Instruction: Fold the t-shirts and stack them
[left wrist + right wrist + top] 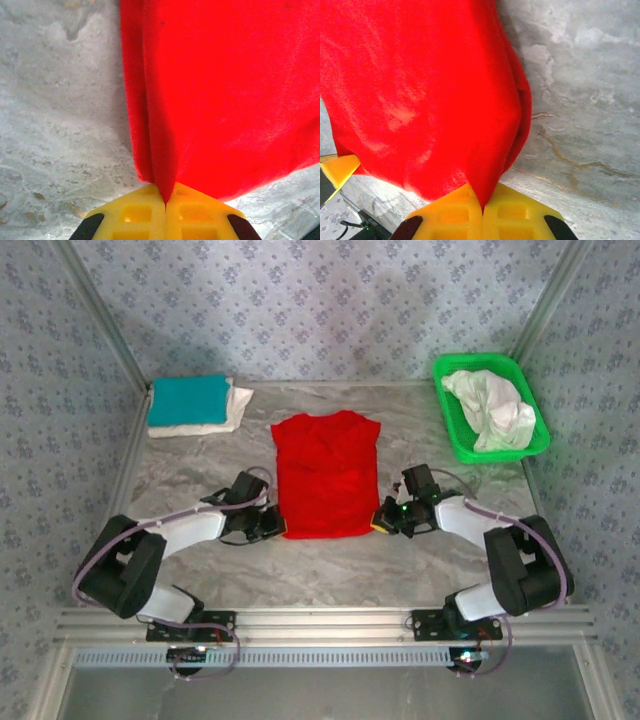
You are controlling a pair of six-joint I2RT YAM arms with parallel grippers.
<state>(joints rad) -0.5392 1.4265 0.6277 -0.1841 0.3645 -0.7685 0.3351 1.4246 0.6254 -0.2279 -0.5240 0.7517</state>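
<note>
A bright red t-shirt (326, 472) lies flat in the middle of the marble table, sleeves folded in, neck toward the back. My left gripper (276, 527) is shut on its near left corner; in the left wrist view the red cloth (220, 95) is pinched between the yellow fingers (137, 215). My right gripper (379, 521) is shut on the near right corner, where the red cloth (430, 90) runs into the yellow fingers (512, 212). A folded teal t-shirt (188, 399) rests on a folded white one (222, 418) at the back left.
A green mesh basket (451, 433) at the back right holds crumpled white shirts (492, 408). Patterned walls close in the table on three sides. A metal rail (320, 623) runs along the near edge by the arm bases.
</note>
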